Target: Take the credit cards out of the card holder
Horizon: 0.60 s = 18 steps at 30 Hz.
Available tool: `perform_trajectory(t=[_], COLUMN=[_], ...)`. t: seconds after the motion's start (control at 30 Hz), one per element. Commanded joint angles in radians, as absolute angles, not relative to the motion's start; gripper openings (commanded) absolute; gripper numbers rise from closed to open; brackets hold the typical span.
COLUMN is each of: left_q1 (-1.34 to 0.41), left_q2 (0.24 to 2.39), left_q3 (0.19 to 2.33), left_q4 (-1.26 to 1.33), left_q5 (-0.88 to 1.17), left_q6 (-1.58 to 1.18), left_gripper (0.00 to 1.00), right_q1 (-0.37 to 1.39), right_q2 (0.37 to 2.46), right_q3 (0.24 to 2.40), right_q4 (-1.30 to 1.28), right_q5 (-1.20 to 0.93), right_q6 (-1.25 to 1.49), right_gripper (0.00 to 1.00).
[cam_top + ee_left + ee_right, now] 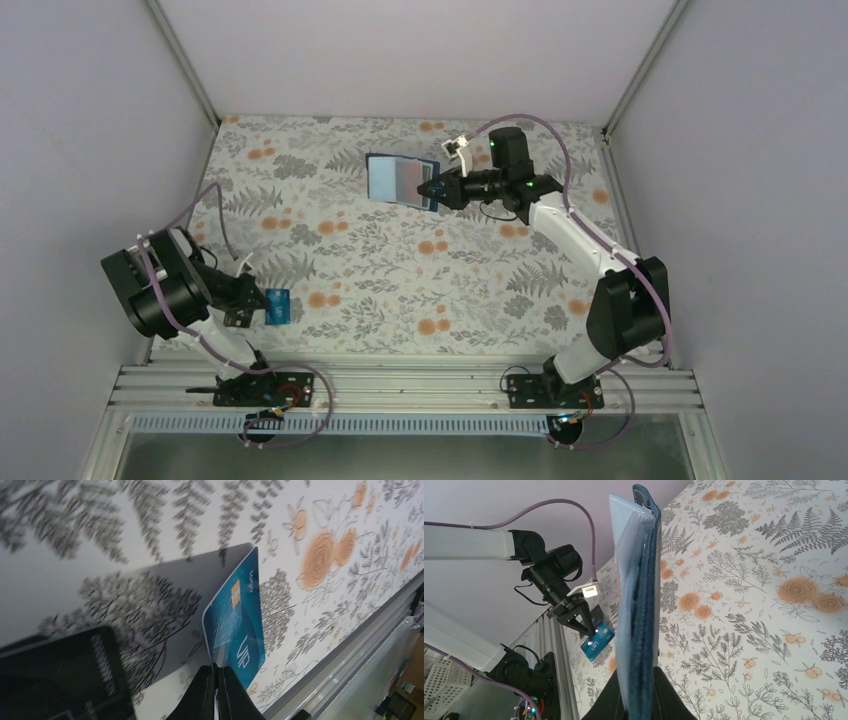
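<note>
1. Navy blue is the colour of the card holder (400, 178). In the top view it is at about 12 o'clock above the table, near the far edge.
2. The right gripper (432, 190) holds the card holder by its side at 3 o'clock. In the right wrist view the two fingers (659, 692) are closed tightly on the lower edge of the holder (639, 605).
3. In that wrist view the holder is seen edge-on and stands almost upright. The dark blue cover is on the 3 o'clock side, and the paler, partly clear pockets are on the 9 o'clock side.
4. The holder is lifted above the table.
5. The left gripper (258, 305) is at about 8 o'clock on the table, near the front rail (400, 385). Its fingers are pressed together on the middle of one long side of a blue-teal credit card (278, 307).
6. In the left wrist view the fingertips (206, 690) pinch the left long edge of this card (235, 625). The card points to 12 o'clock and shows a gold chip and white letters.
7. The card throws a grey shadow to 10 o'clock on the flower-printed tablecloth (400, 270), so the card is above the cloth.
8. The card and the holder are well apart, on opposite sides of the table.
9. No other card can be seen clearly in the pockets from these views.
</note>
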State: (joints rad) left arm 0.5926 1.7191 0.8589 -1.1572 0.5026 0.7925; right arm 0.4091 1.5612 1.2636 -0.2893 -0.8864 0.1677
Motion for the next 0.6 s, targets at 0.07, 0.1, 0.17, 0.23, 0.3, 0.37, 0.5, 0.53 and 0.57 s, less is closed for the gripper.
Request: perform_trajectory(t=[0.07,0.1,0.17,0.23,0.3,0.37,0.5,0.53,0.57], left_q1=[0.659,0.659,0.659,0.657,0.653,0.640,0.619,0.617,0.612], left_q2=[1.697,1.698,1.701,1.706,1.706,1.703,1.696,1.698,1.700], left_q3=[0.840,0.844,0.850,0.864,0.873,0.873,0.876,0.876,0.877], left_q4=[-1.101,-1.092,-1.084,-1.092,-1.107,-1.122,-1.141,-1.141,-1.140], left_q5=[0.420,0.419,0.433,0.439,0.416,0.393,0.387,0.387,0.387], left_q6=[0.787,0.779,0.782,0.800,0.822,0.840,0.856,0.861,0.861], left_gripper=[0.02,0.02,0.02,0.02,0.02,0.03,0.02,0.02,0.02], right_q1=[0.403,0.402,0.401,0.399,0.397,0.397,0.396,0.396,0.397], right_q2=[1.584,1.586,1.585,1.583,1.585,1.586,1.588,1.588,1.590], right_q3=[1.319,1.318,1.316,1.313,1.314,1.313,1.314,1.313,1.314], right_q4=[-0.319,-0.320,-0.323,-0.330,-0.338,-0.340,-0.335,-0.334,-0.336], right_q5=[-0.943,-0.948,-0.953,-0.953,-0.956,-0.967,-0.974,-0.972,-0.973], right_q6=[0.087,0.084,0.075,0.067,0.058,0.053,0.057,0.058,0.058], right_gripper=[0.04,0.04,0.04,0.04,0.04,0.04,0.04,0.04,0.04])
